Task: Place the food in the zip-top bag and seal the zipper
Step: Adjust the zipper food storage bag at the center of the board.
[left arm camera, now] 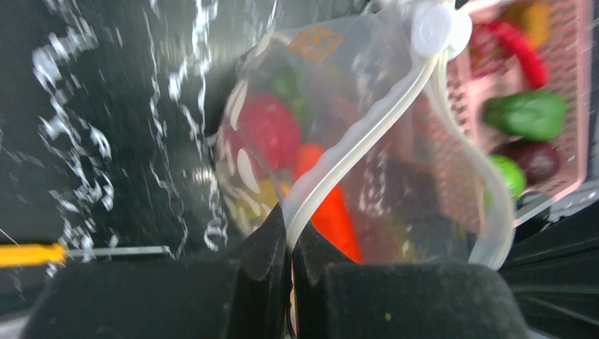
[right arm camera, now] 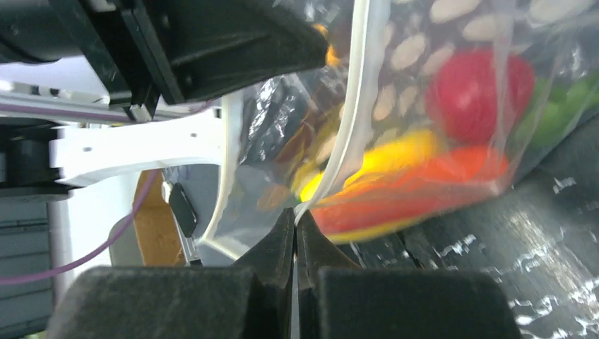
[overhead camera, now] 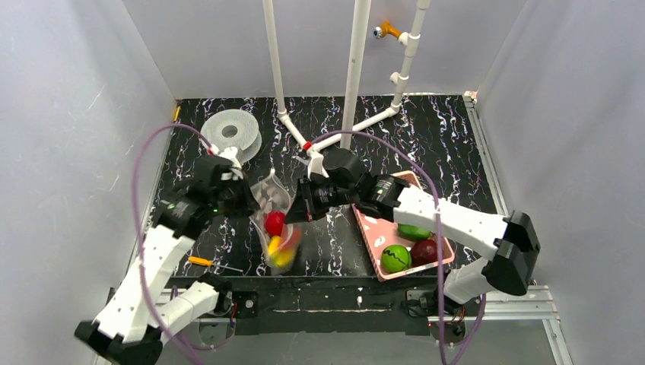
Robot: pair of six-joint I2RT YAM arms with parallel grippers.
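**Both arms hold the filled bag by its rim**

The left fingers and the right fingers are each pinched tight on the zipper of the zip-top bag. The bag hangs between them over the bench, its mouth gaping. Inside are a tomato, a carrot and a banana — green and dark-red pieces lie in the pink basket on the right.

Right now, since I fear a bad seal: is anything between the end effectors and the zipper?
Nothing visible. The left end effector and right end effector each pinch the zipper directly; the food sits deeper in the zip-top bag.
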